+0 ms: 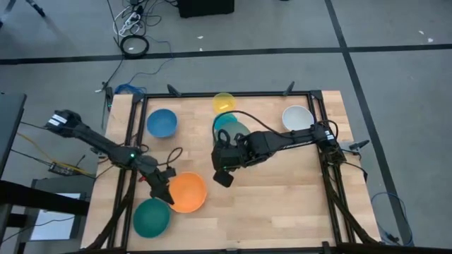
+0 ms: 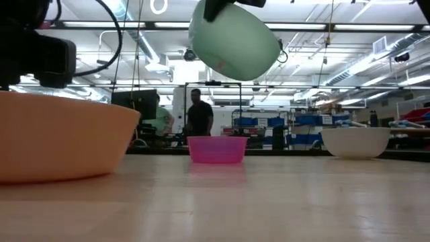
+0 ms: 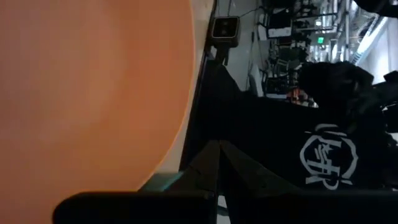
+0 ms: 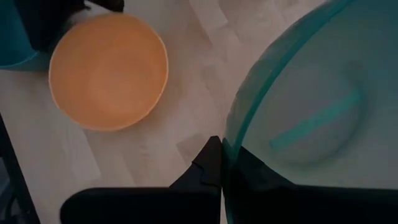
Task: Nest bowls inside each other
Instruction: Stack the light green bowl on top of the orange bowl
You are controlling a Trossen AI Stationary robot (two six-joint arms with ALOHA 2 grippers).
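Note:
My right gripper (image 4: 222, 155) is shut on a green bowl (image 2: 235, 37), held high over the middle of the table (image 1: 282, 197). Seen from overhead, that green bowl (image 1: 229, 128) shows beside the arm. My left gripper (image 1: 166, 194) is shut, next to the left side of the orange bowl (image 1: 188, 192), which rests upright on its base. A second green bowl (image 1: 151, 217) sits near the front left. The blue bowl (image 1: 162, 123), yellow bowl (image 1: 224, 102) and white bowl (image 1: 297, 118) stand along the far side. A magenta bowl (image 2: 216, 149) stands mid-table. My left gripper (image 3: 217, 155) lies close beside the orange bowl's outer wall (image 3: 93, 93); whether it touches the wall I cannot tell. My right gripper pinches the green bowl's rim (image 4: 231, 140), one finger inside and one outside, slanting down from the table's right. The bowl hangs tilted and clear of the table.
Black frame rails (image 1: 134, 141) run along the table's left and right edges. Bare wood lies in the near right part of the table (image 1: 282, 212). A person (image 2: 198, 111) stands in the room beyond the far edge.

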